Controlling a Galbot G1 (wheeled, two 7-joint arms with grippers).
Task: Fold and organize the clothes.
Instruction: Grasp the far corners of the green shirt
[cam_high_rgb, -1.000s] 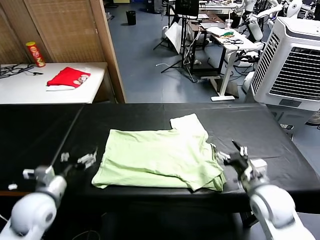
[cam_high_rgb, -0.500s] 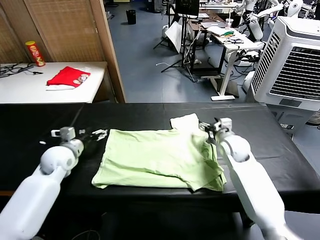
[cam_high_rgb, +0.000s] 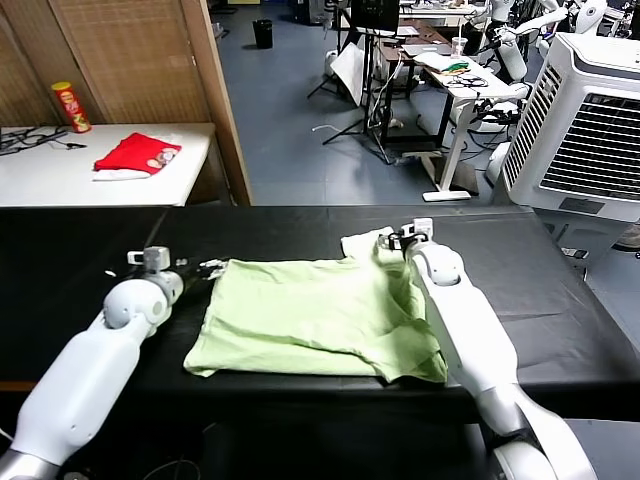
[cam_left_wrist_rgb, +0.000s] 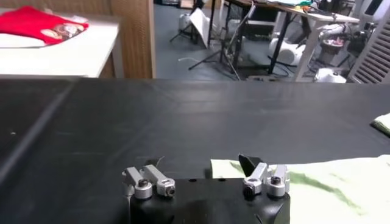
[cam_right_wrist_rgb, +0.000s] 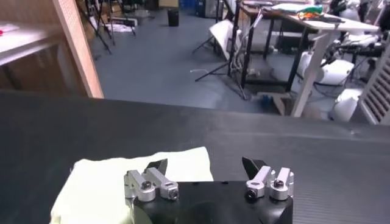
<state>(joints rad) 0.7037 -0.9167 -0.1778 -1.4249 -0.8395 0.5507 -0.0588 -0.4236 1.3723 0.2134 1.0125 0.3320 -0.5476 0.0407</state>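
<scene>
I judged the T-shirt (cam_high_rgb: 315, 315), flat on the black table (cam_high_rgb: 560, 290), light, limp and wrinkle-prone, best pinched at far corners, where left gripper (cam_high_rgb: 205, 268) and right gripper (cam_high_rgb: 392, 240) hovered with fingers spread.

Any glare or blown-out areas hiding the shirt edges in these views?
Head view: T-shirt evenly lit, edges crisp against the black table. Left wrist view: soft ceiling sheen on the table, shirt corner readable. Right wrist view: pale sleeve bright but not clipped.
</scene>
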